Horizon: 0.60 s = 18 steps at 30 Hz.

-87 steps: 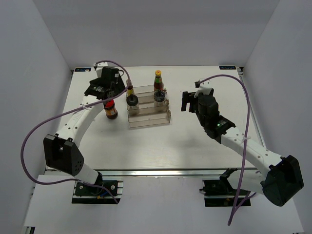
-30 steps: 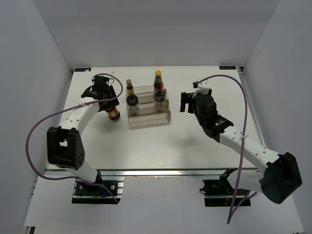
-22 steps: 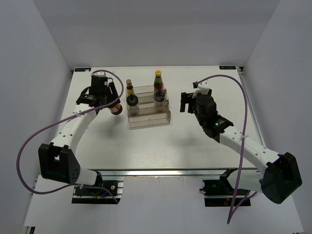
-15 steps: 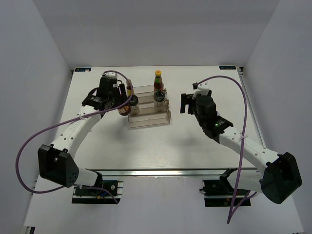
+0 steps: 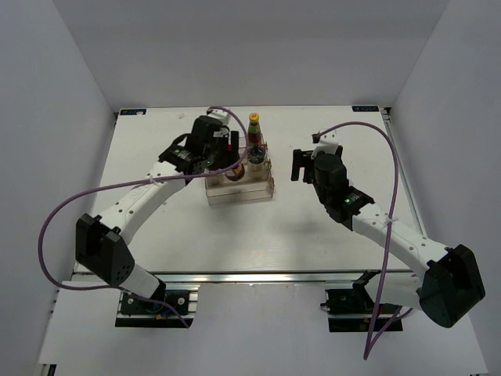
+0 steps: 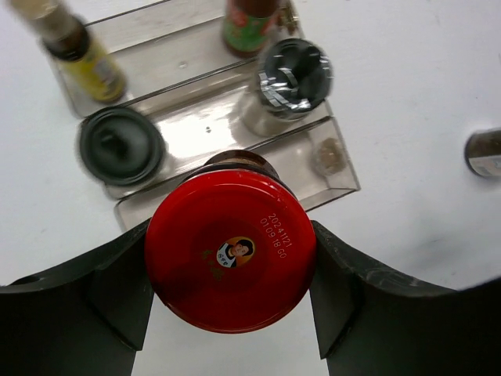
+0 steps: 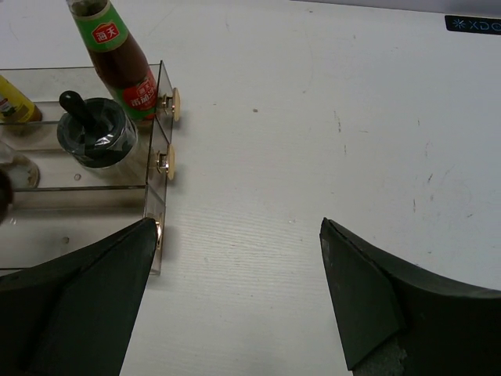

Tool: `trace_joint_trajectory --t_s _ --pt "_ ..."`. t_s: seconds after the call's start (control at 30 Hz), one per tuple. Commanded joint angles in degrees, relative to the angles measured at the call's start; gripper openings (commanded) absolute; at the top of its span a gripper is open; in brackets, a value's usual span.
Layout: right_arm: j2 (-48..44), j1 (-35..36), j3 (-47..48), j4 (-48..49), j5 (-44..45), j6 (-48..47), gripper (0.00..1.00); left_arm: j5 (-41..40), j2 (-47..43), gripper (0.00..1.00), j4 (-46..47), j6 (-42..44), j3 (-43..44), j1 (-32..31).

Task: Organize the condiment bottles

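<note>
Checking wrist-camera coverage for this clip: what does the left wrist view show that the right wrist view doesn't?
Only the left wrist: a red-lidded dark jar clamped in the left gripper over the clear stepped plastic rack. Only the right wrist: the open, empty right gripper, cream round knobs on the rack's side, and a blue sticker on the table. Both: that rack, with the tall red-sauce bottle and black-topped shaker standing in it.
</note>
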Motion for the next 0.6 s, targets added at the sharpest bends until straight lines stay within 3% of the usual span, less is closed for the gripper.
trace_joint_trajectory --t_s 0.0,0.2,0.57 --pt "-1.7 -0.1 -0.2 1.0 2.8 0.8 0.89 -0.2 2.2 0.00 6.4 1.4 5.8 -4.4" --pt "-3.3 -0.3 -2.0 -1.2 5.9 3.2 0.89 -5.0 9.8 0.00 4.5 3.4 12.2 -9.6" --pt "-6.2 -0.7 -4.2 -2.7 7.7 4.9 0.89 -6.1 14.8 0.00 5.2 3.7 14.5 -11.4"
